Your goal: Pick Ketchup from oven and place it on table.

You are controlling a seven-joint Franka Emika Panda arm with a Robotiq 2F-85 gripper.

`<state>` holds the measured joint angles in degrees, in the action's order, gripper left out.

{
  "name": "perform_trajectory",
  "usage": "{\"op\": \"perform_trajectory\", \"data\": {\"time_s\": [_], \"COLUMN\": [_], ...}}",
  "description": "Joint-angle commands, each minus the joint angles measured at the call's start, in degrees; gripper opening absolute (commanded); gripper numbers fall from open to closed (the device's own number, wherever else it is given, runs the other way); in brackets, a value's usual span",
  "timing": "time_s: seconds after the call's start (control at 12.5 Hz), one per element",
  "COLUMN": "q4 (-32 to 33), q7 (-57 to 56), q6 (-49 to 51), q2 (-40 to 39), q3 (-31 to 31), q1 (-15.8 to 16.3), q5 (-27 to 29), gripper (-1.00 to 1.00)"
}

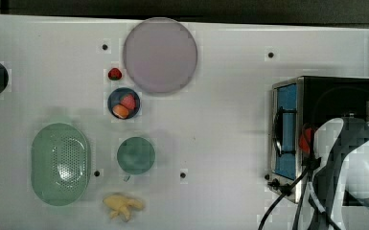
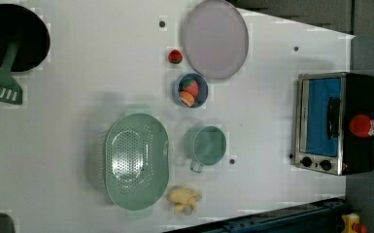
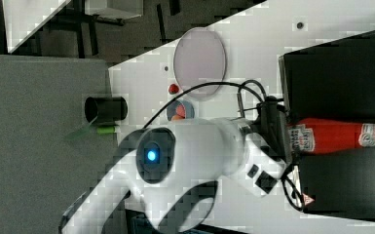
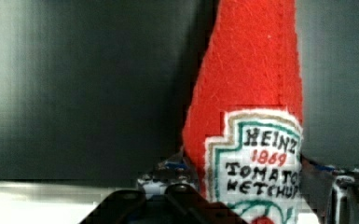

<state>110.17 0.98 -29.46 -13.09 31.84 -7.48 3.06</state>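
The ketchup (image 3: 336,136), a red felt bottle with a white cap and a shield label, is held just above the flat black top of the oven (image 3: 336,73). In the top view a bit of the ketchup (image 1: 306,139) shows beside my white arm, above the oven (image 1: 335,91) with its blue glass door. My gripper (image 4: 249,179) is shut on the ketchup (image 4: 251,84) at its label end, one finger pressed on each side. In the right view the gripper (image 3: 285,139) sits at the bottle's base. The white table (image 1: 220,120) spreads to the top view's left of the oven.
On the table stand a lilac plate (image 1: 159,55), a strawberry (image 1: 115,74), a blue bowl of fruit (image 1: 123,103), a green cup (image 1: 135,155), a green colander (image 1: 61,164) and a banana (image 1: 122,206). A black pot (image 2: 12,36) and a green spatula (image 2: 2,85) sit at the far corner.
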Motion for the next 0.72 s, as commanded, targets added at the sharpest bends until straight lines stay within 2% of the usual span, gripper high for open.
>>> {"op": "perform_trajectory", "data": {"time_s": [0.08, 0.4, 0.72], "q4": [-12.3, -19.7, -19.3], "q7": [1.5, 1.5, 1.5], "q6": [6.5, 20.4, 24.2], "q2": [6.8, 9.0, 9.2], "q3": [-2.6, -10.0, -21.2], "q1": [4.2, 7.1, 9.9], "q5": [-2.2, -2.3, -2.3], "gripper": [0.29, 0.29, 0.29]}}
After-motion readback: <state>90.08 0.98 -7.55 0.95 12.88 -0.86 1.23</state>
